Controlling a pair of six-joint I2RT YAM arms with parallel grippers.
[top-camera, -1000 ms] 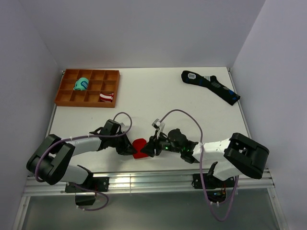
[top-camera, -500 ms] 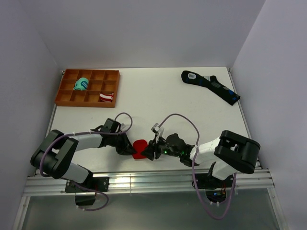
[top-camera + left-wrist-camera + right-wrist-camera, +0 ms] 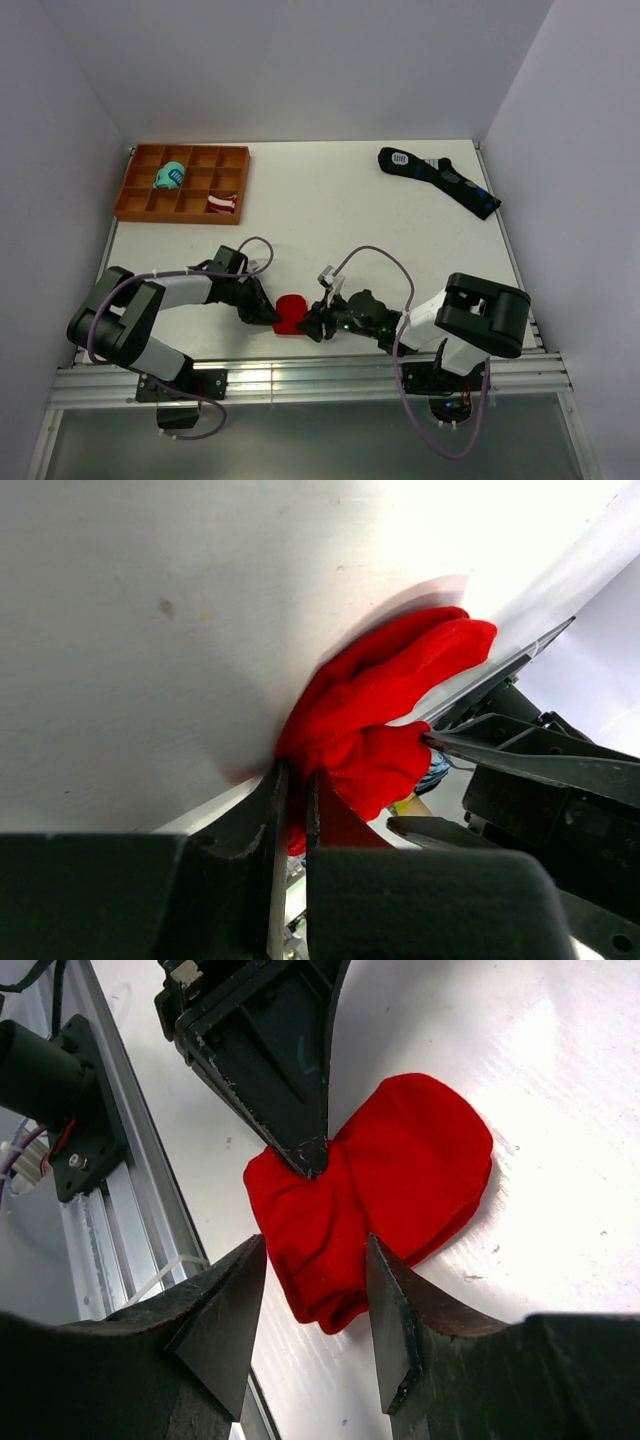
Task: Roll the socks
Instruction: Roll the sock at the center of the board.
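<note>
The socks (image 3: pixel 291 312) are a bright red folded bundle lying near the table's front edge, between both grippers. My left gripper (image 3: pixel 270 313) comes in from the left and is shut on the bundle's left edge; in the left wrist view red fabric (image 3: pixel 385 705) is pinched between its jaws (image 3: pixel 297 805). My right gripper (image 3: pixel 313 323) sits at the bundle's right side. In the right wrist view it (image 3: pixel 315 1295) stands open with the near end of the socks (image 3: pixel 385 1185) just ahead of its fingers, not touching them. The left gripper's tip (image 3: pixel 305 1150) bites the fold.
An orange compartment tray (image 3: pixel 150 215) at the back left holds a teal bundle (image 3: pixel 169 176) and a red-and-white striped bundle (image 3: pixel 222 203). Long black socks (image 3: pixel 440 180) lie at the back right. An aluminium rail (image 3: pixel 300 375) runs along the near edge, close in front of the socks.
The right arm has folded in leftward, and its gripper has slid slightly toward the near edge beside the socks. The left gripper keeps its hold; the socks have barely shifted.
</note>
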